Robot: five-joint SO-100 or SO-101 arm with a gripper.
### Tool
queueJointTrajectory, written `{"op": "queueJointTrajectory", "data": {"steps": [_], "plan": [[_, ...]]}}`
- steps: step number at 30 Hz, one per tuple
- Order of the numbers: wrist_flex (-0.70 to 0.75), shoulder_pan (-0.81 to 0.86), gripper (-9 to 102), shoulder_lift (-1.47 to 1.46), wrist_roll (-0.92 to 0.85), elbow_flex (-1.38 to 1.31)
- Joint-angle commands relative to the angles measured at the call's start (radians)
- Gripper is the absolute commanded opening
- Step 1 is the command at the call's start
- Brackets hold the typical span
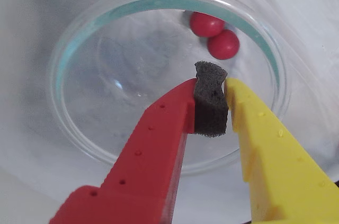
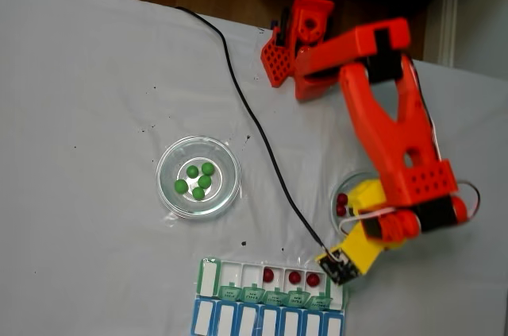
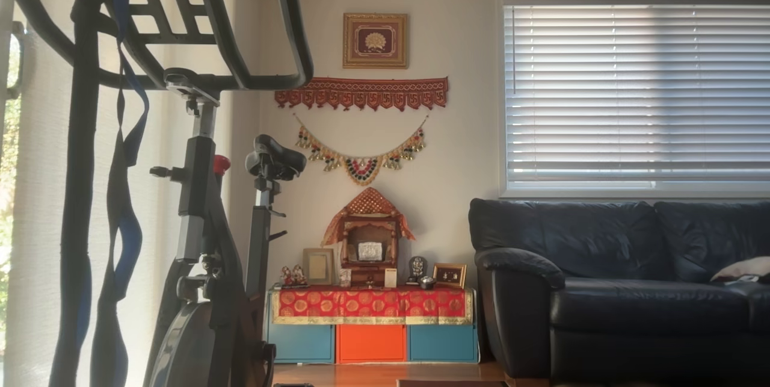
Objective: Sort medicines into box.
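In the wrist view, the hand [image 1: 212,108] hangs over a round clear glass dish [image 1: 69,60], its red and yellow fingers pressed together on their grey foam pad [image 1: 211,108] with no ball between them. Two dark red balls [image 1: 214,33] lie touching each other against the dish's far wall, just beyond the fingertips, so the likely next reach is forward.

In the fixed view, the hand [image 2: 343,264] sits between that dish [image 2: 337,193] and the pill organiser [image 2: 208,280], whose green-lidded row already holds three red balls [image 2: 294,277]. Five green balls [image 2: 197,179] wait in another glass dish [image 2: 171,165], well apart on the desk [image 2: 87,90].

The other view shows a living room.
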Motion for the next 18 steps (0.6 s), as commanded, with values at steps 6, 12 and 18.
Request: {"op": "queueJointTrajectory", "data": {"steps": [6, 12, 18], "plan": [[-0.161, -0.046, 1, 0.261, -0.012, 0.215], [-0.193, -0.058, 1, 0.207, -0.041, 0.238], [-0.235, -0.058, 1, 0.15, -0.098, 0.253]]}}
